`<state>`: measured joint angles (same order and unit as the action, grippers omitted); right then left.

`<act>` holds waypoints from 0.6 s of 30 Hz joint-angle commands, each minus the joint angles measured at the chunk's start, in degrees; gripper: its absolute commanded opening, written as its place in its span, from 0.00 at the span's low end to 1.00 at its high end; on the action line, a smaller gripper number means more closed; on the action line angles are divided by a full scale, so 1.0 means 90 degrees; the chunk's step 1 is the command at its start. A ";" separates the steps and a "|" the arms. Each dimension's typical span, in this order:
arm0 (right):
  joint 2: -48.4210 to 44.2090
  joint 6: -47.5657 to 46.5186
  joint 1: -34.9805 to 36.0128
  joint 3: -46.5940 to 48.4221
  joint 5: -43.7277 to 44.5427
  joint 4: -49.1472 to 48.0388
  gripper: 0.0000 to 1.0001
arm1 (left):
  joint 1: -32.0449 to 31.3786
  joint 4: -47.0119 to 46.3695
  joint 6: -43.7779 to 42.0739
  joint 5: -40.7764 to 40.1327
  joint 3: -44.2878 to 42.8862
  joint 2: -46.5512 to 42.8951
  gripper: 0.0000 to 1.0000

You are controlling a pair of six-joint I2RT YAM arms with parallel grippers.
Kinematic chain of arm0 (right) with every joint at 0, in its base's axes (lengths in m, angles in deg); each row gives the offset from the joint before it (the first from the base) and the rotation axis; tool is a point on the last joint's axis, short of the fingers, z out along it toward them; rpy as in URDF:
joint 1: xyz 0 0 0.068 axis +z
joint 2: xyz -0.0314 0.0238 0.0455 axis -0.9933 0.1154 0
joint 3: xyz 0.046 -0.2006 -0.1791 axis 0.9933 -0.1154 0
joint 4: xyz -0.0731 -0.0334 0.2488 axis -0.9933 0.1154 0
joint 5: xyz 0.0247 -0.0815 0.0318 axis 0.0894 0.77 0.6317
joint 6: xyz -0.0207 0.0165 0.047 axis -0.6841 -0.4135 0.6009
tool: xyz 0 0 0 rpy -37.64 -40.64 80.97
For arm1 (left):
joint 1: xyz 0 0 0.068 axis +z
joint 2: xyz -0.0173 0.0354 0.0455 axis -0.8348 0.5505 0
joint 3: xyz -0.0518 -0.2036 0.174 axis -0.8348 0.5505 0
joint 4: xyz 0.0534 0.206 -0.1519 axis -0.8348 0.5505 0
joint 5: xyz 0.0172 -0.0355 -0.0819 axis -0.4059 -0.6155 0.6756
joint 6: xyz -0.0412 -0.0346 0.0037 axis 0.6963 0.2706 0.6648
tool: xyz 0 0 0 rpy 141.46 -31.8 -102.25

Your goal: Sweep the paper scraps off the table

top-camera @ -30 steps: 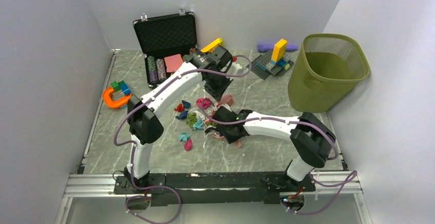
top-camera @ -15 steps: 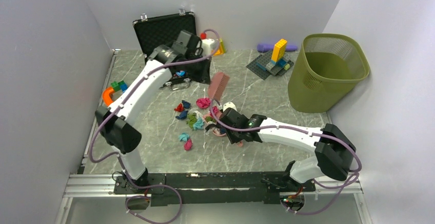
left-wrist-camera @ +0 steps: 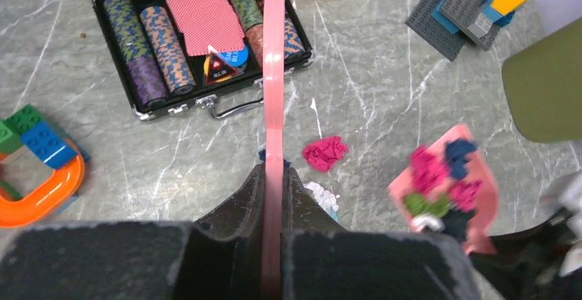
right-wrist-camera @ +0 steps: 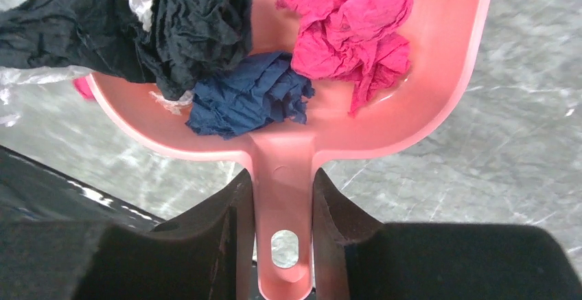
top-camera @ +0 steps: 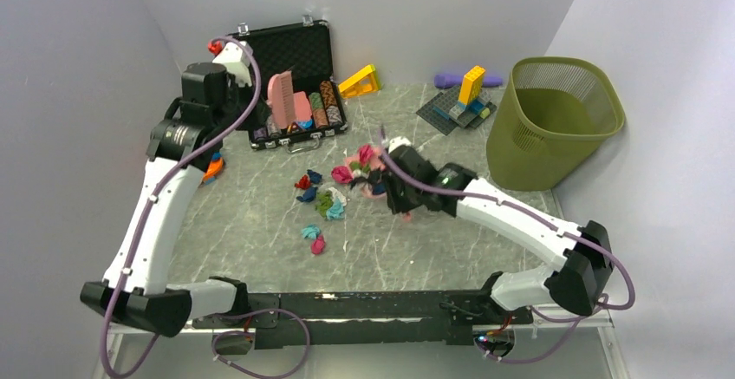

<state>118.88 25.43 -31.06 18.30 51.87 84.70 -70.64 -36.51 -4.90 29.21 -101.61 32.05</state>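
Evidently the right gripper point(right-wrist-camera: 281, 190) clamps the dustpan point(right-wrist-camera: 384, 135) handle, pan level so its scraps point(right-wrist-camera: 343, 25) cannot spill; the left gripper point(left-wrist-camera: 273, 176) pinches the brush point(left-wrist-camera: 273, 73), held far-left, clear. More scraps lie on the worktop point(top-camera: 260, 223), left of the dustpan.

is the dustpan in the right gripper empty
No, the pink dustpan carries several paper scraps in magenta, dark blue and black.
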 commanded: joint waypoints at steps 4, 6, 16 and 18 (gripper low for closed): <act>0.0057 -0.0139 -0.1330 0.2130 -0.0563 0.1787 0.00 | 0.0086 -0.0776 0.0182 -0.0380 0.1271 -0.0698 0.00; 0.0215 -0.0227 -0.1731 0.2654 -0.0729 0.2124 0.00 | 0.0086 -0.0781 0.0141 -0.0222 0.1491 -0.0755 0.00; 0.1224 -0.0108 -0.3430 0.5259 -0.1082 0.3497 0.00 | 0.0086 -0.0986 -0.0048 0.0140 0.2354 -0.1084 0.00; 0.1387 -0.0086 -0.3780 0.5664 -0.1090 0.3611 0.00 | 0.0086 -0.1011 -0.0083 0.0230 0.2465 -0.1159 0.00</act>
<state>129.46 24.40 -59.96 61.56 43.26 111.04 -70.05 -41.37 -4.35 28.49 -80.08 24.71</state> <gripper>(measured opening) 0.337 0.102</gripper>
